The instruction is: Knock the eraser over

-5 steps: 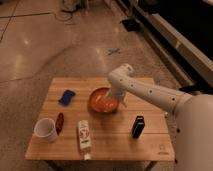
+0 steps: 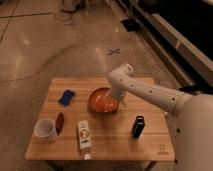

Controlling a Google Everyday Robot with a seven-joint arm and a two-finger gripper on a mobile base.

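Note:
The eraser [image 2: 138, 126] is a slim black block standing upright on the right part of the wooden table [image 2: 107, 145]. My gripper [image 2: 119, 100] hangs from the white arm over the right rim of an orange bowl [image 2: 101, 101] at the table's middle. It is up and to the left of the eraser, about a hand's width away, not touching it.
A blue squarish pad [image 2: 66, 96] lies at the back left. A white cup [image 2: 45, 129] and a small reddish-brown object [image 2: 59, 122] sit at the front left. A white labelled bottle [image 2: 84, 137] lies near the front edge. The floor around is bare.
The arm and gripper stay over the bowl's right rim with little visible motion. The eraser still stands upright.

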